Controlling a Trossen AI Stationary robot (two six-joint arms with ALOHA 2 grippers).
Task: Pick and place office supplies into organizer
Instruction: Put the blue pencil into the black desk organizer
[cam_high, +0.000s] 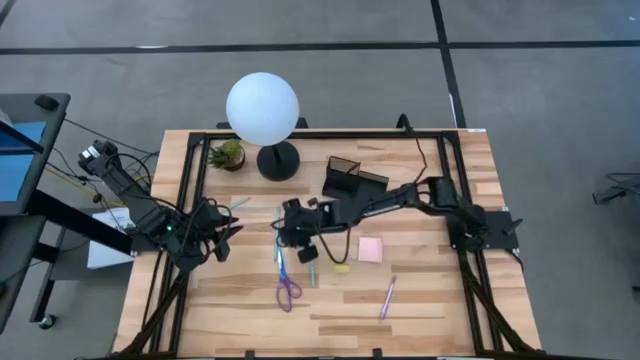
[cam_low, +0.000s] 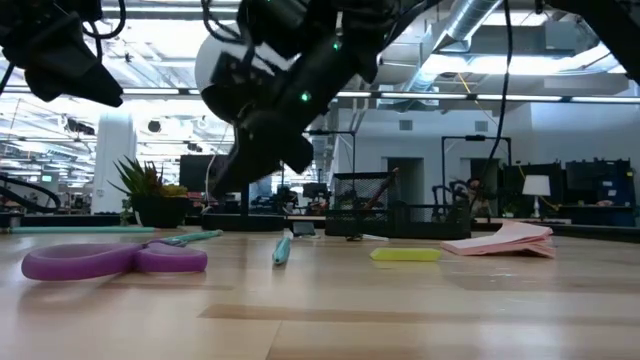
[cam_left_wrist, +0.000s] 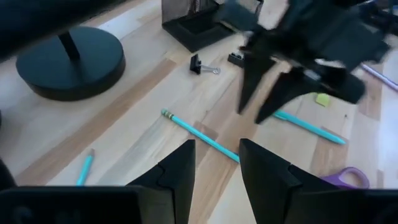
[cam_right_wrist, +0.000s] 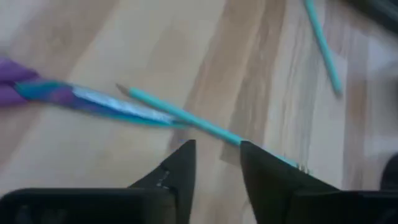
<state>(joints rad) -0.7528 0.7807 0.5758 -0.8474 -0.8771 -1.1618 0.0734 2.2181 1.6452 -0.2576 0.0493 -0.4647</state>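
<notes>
My right gripper reaches to mid-table and hovers open above a thin teal pen, whose length runs under the gap between its fingers. It stays clear of the table in the low view. The purple-handled scissors lie flat near that pen, with a second teal pen beside them. The pink sticky pad, yellow piece and pink-purple pen lie farther right. Black clips sit near the black organizer. My left gripper waits open at the left, touching nothing.
A white globe lamp on a black base and a small potted plant stand at the far edge, left of the organizer. A short teal piece lies near my left gripper. Bare wood shows along the near edge.
</notes>
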